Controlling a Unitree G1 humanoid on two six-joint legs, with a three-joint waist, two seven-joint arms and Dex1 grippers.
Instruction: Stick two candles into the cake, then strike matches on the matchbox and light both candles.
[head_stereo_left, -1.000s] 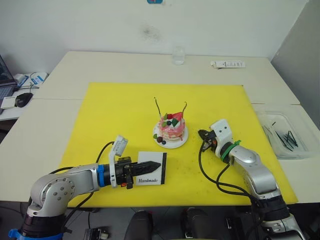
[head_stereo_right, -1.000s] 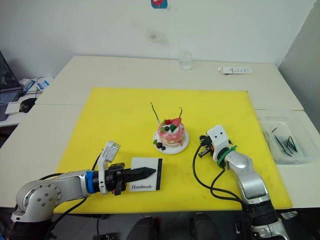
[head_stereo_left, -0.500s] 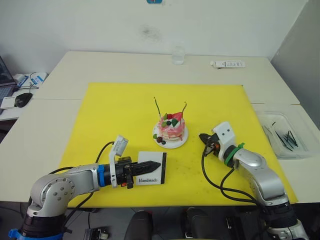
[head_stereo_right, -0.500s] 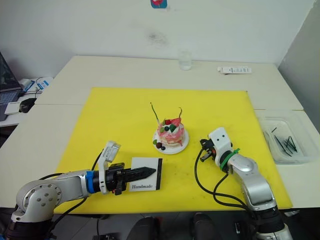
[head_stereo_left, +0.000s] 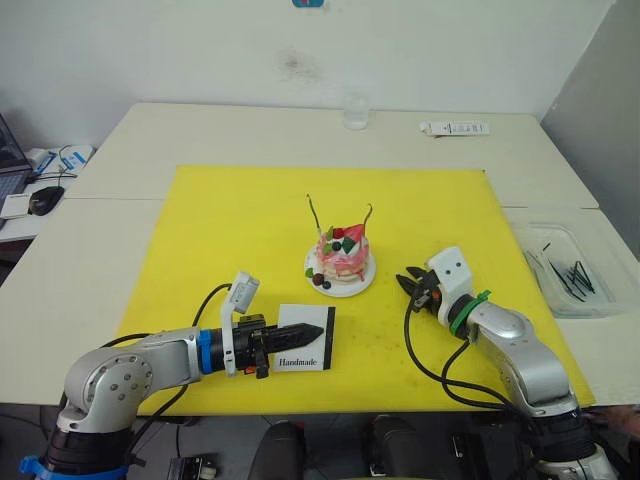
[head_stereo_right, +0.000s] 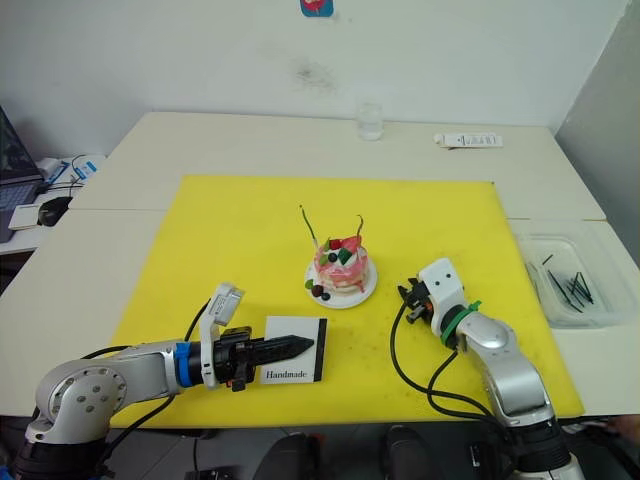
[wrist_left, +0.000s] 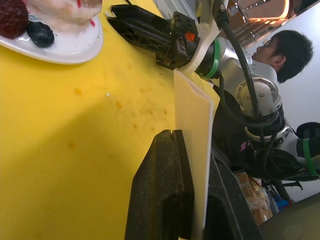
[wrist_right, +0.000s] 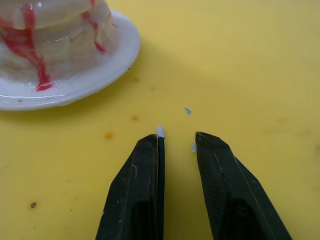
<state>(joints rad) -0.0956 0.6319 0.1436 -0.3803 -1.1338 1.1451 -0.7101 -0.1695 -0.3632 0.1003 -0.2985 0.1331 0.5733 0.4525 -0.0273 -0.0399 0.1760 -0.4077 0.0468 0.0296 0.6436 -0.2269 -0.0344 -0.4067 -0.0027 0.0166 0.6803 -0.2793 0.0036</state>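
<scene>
On the near left of the yellow mat (head_stereo_left: 240, 220), the matchbox (head_stereo_left: 305, 351) is seen lying flat: a white rectangle with a black strip along its right edge and "Handmade" lettering. It is pinched between the fingers of the left gripper (head_stereo_left: 300, 330), which reaches in from the left; in the left wrist view the white card edge of the box (wrist_left: 196, 150) is pressed between the two black fingers (wrist_left: 162, 190).

At the mat's middle the cake (head_stereo_left: 343, 257) is set on a small white plate (head_stereo_left: 322, 277): pink, round, topped with a red strawberry, dark berries and green leaves. Two thin curved candles (head_stereo_left: 314, 214) are stuck upright in it, one at each side of the top.

To the right of the cake, near the plate but apart from it, the right gripper (head_stereo_left: 412, 283) is held low over the mat. In the right wrist view its fingers (wrist_right: 145, 200) are spread apart, and a thin black stick with a whitish tip, likely a match (wrist_right: 160, 150), is seen lying against the inner face of one finger.

Further right, off the mat, loose black matches (head_stereo_left: 575, 277) are kept in a clear tray (head_stereo_left: 560, 262).

The mat is laid over pale tables (head_stereo_left: 200, 130); a glass (head_stereo_left: 356, 110) and a white tube (head_stereo_left: 455, 128) are stood near the far edge by a white wall. A person is seen in the left wrist view.
</scene>
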